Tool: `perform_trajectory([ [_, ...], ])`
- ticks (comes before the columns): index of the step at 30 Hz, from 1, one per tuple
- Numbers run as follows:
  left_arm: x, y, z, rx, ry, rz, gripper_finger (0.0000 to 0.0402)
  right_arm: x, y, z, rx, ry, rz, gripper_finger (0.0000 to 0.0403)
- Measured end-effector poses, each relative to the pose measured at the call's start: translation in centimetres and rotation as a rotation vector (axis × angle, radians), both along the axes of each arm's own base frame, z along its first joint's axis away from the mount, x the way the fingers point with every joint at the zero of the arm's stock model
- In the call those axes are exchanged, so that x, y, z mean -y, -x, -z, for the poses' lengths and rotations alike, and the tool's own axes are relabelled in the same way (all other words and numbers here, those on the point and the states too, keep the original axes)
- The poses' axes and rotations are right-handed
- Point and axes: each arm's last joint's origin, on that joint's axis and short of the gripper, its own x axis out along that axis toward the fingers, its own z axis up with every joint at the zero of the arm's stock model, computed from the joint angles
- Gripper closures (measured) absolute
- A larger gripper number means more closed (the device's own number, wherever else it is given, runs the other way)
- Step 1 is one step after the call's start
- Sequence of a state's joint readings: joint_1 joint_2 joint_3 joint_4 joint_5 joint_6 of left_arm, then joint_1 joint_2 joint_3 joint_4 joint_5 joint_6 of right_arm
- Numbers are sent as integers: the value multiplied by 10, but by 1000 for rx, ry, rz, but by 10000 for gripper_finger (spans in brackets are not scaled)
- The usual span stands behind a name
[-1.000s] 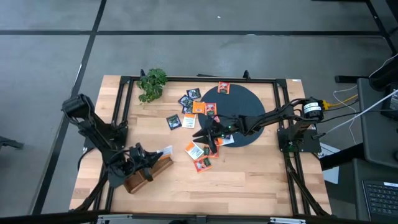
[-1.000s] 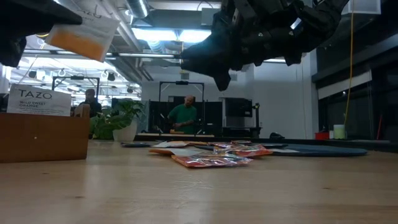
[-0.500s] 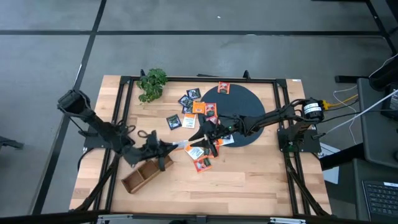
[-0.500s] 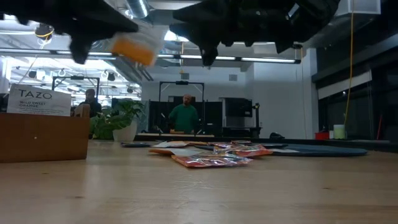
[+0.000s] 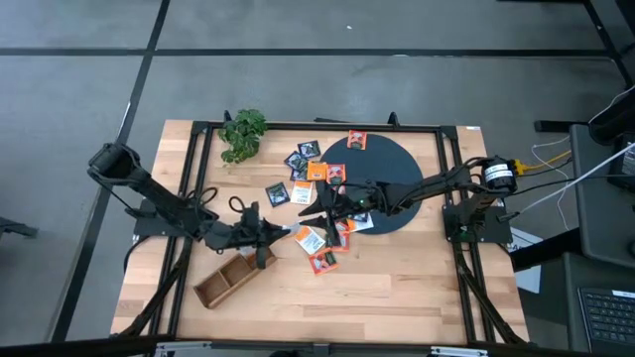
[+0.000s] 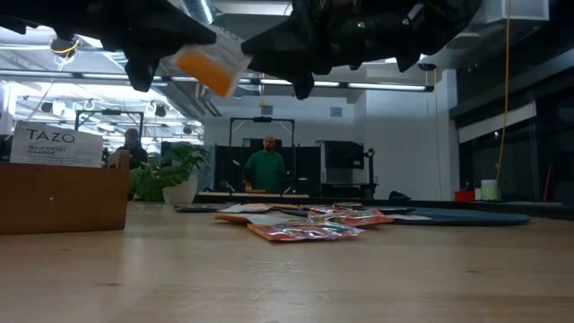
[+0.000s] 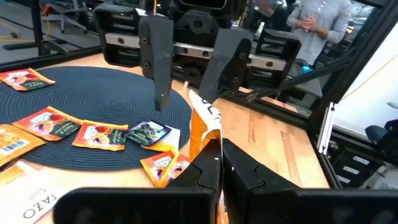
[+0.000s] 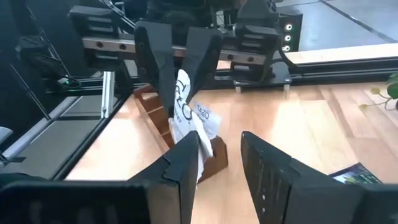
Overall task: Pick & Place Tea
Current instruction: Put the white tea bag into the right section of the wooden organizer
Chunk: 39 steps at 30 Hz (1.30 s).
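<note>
My left gripper (image 7: 219, 146) is shut on one tea sachet (image 7: 202, 121), white with an orange patch, and holds it in the air above the table's middle. The sachet also shows in the low view (image 6: 208, 67). My right gripper (image 8: 221, 140) faces it from the right, open, its fingertips close to the sachet's free end (image 8: 186, 109). More tea sachets lie on the wood (image 5: 322, 260) and on the dark disc (image 5: 392, 174). The wooden tray (image 5: 230, 281) lies near the front left with one white sachet (image 6: 56, 146) standing in it. My left gripper pinches the sachet's near edge (image 7: 210, 144) between its two fingers. The fingers come about level from the table's left. The sachet stands on edge and sticks out past the fingertips, clear of the table. Whether my right gripper touches the sachet I cannot tell.
A small green plant (image 5: 243, 134) stands at the far left. A black frame (image 5: 193, 188) runs along the table's edges. Bare wood stretches along the front right (image 5: 397, 288). People stand in the room beyond the table (image 6: 266, 166).
My left gripper has carried the sachet from over the wooden tray toward the table's right and far side, up to my right gripper, and has rolled on the way. It has stayed shut on the sachet. My right gripper has rolled a little.
</note>
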State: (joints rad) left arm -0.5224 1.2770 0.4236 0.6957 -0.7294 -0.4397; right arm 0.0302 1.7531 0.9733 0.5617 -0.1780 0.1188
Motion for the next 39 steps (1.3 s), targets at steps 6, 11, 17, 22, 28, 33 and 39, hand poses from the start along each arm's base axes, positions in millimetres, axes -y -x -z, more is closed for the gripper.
perform_trajectory([
  [6, 1, 1, 1, -6, -4, -11, 400, 0, 0, 1, -6, -2, -10, 284],
  [11, 0, 1, 1, -9, -12, -32, 400, -1, 0, 1, -7, -11, -49, 332],
  [17, -1, 0, 1, -12, -12, -35, 398, -1, 1, 1, -3, 4, -61, 394],
  [22, -2, 1, 1, -17, -25, -54, 388, -1, 1, 1, -11, 1, -61, 398],
  [28, -12, 13, -9, -57, -31, -76, 352, -2, 1, 4, -43, -22, -79, 399],
  [33, -24, 30, -24, -70, -56, -100, 316, -2, 0, 3, -90, -25, -81, 401],
  [39, -48, 46, -37, -83, -70, -158, 298, -15, -22, -20, -153, 76, -141, 401],
])
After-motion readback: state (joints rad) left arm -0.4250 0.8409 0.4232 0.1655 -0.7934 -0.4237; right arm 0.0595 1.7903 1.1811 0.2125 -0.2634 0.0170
